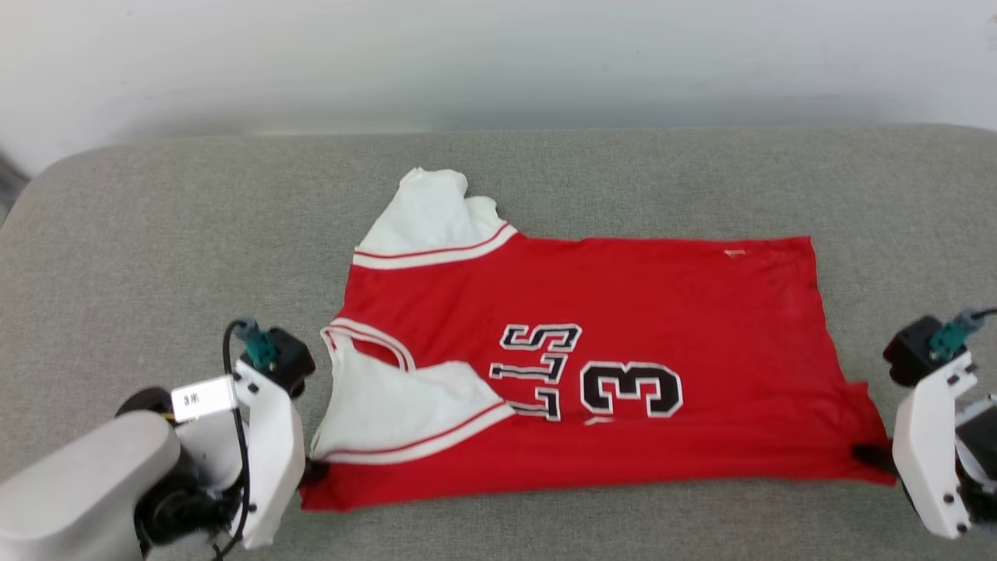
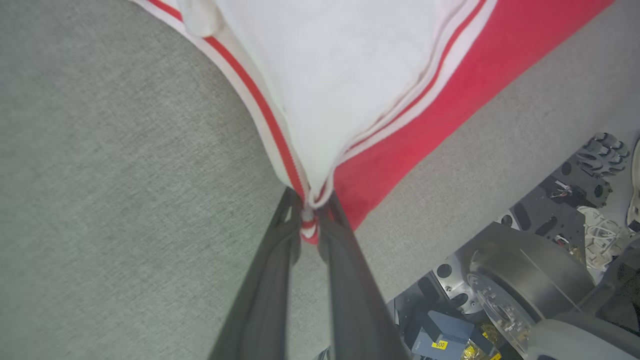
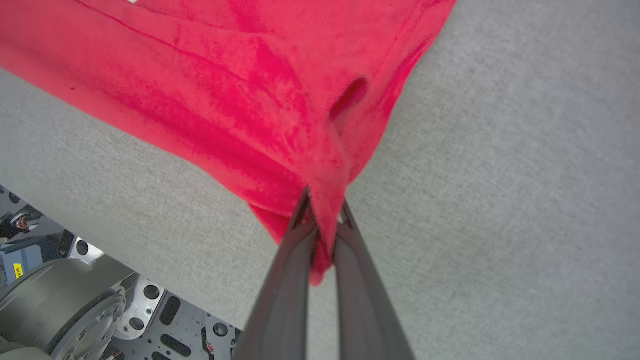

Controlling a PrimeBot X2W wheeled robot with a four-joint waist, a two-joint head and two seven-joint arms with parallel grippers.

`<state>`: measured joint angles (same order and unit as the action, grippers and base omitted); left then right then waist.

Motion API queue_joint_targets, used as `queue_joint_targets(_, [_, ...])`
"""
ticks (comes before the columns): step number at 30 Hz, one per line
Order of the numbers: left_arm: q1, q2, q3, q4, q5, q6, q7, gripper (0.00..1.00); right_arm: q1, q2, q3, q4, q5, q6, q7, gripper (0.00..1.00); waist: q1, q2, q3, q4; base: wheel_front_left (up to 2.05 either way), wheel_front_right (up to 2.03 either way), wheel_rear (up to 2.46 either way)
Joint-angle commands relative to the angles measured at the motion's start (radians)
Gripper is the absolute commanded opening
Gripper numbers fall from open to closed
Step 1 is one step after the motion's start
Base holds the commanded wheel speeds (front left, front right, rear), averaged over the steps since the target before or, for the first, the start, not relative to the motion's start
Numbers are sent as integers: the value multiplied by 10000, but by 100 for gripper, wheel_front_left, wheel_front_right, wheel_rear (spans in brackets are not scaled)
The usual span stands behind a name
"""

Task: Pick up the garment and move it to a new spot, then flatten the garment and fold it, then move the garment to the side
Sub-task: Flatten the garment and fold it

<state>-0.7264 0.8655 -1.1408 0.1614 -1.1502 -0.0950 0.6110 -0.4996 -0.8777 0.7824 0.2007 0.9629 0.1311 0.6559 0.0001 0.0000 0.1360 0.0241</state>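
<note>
Plainly, the garment (image 1: 592, 374) is spread on the grey cushioned surface (image 1: 545, 171), lettering up, collar towards the left. It is judged to be light, limp and prone to bunching, so corners and trimmed edges are best taken. Its near sleeve corner is pinched by the left gripper (image 2: 311, 222), its near hem corner by the right gripper (image 3: 326, 220).

Bright, even, diffuse light (shadows faint and soft-edged); the far wall (image 1: 498, 54) is washed out, and the head view is slightly soft throughout.
</note>
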Motion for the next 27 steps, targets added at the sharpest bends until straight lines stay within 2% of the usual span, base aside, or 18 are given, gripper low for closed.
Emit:
queue_joint_targets(1, [224,97,-66,-118,-58,95,-57,0,256,-136,39,-70,91,-7,24,0,-1,0,-53,11,0,0,0])
queue_joint_targets(5, [1025,378,-342,-622,-202,392,-125,0,998,-548,112,-515,194,-7,188,0,-1,0,-79,-27,0,0,0])
queue_joint_targets(12, [1555,412,-563,-474,-185,638,-253,0,1674,-253,86,-299,41,-7,140,0,-1,0,124,-67,0,0,0])
queue_joint_targets(13, [1540,390,-572,-437,-148,641,-270,0,1722,-179,75,-228,-10,-7,105,10,-1,0,150,-65,0,0,0])
queue_joint_targets(14, [1540,390,-572,-437,-148,641,-270,0,1722,-179,75,-228,-10,-7,105,10,-1,0,150,-65,0,0,0])
queue_joint_targets(15, [1478,333,-474,-394,-56,704,-481,100,1740,-38,-35,-133,-129,-7,-72,100,-1,0,167,-49,0,0,0])
queue_joint_targets(20, [1182,385,-183,-449,-3,693,-839,100,1604,166,-478,-86,-368,-7,-671,100,-1,0,26,8,0,0,0])
queue_joint_targets(22, [1009,454,126,-507,-81,775,-1176,100,1538,257,-791,-193,-487,-6,-1135,100,-1,0,-73,35,0,0,0])
queue_joint_targets(27, [266,608,815,-537,577,969,-2315,100,1370,542,-1706,-597,-1240,-6,-2673,100,-1,0,-188,-11,0,0,0])
